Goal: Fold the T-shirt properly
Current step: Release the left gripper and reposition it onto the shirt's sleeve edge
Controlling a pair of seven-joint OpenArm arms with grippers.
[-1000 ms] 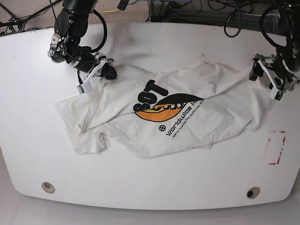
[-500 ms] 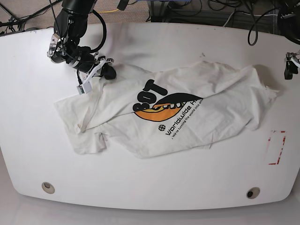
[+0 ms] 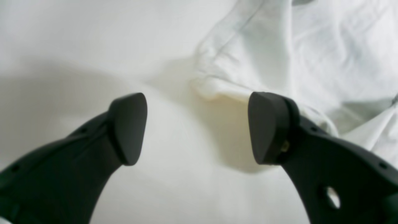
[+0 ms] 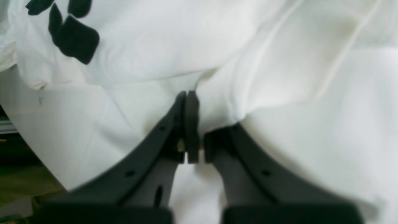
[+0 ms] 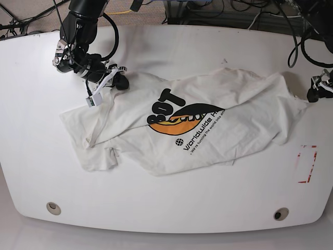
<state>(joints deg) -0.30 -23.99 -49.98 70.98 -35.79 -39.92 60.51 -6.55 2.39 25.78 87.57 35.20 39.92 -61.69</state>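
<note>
**Right gripper pinches the T-shirt's edge, left gripper gapes beside it**

Across the white table (image 5: 171, 203) sprawls the T-shirt (image 5: 208, 130), crumpled and half doubled over itself at the middle of the tabletop. Its black "BOT" lettering (image 5: 165, 105) shows above the orange-yellow round graphic (image 5: 179, 121), with a slanted line of small black text below.

On the base view's left, the right gripper (image 5: 118, 80) sits at the shirt's upper corner. The right wrist view shows its pads pressed flat together on a fold of the cream cloth, nipped tight, black lettering off to the upper left.

Over on the base view's right edge, the left gripper (image 3: 197, 127) hangs near the shirt's far side. Its two dark fingers (image 3: 129, 127) stand wide apart with nothing between them, bare table beneath and a rumpled hem just beyond the tips.

A red-marked rectangle (image 5: 306, 163) lies on the table near the right side, apart from the cloth.
</note>
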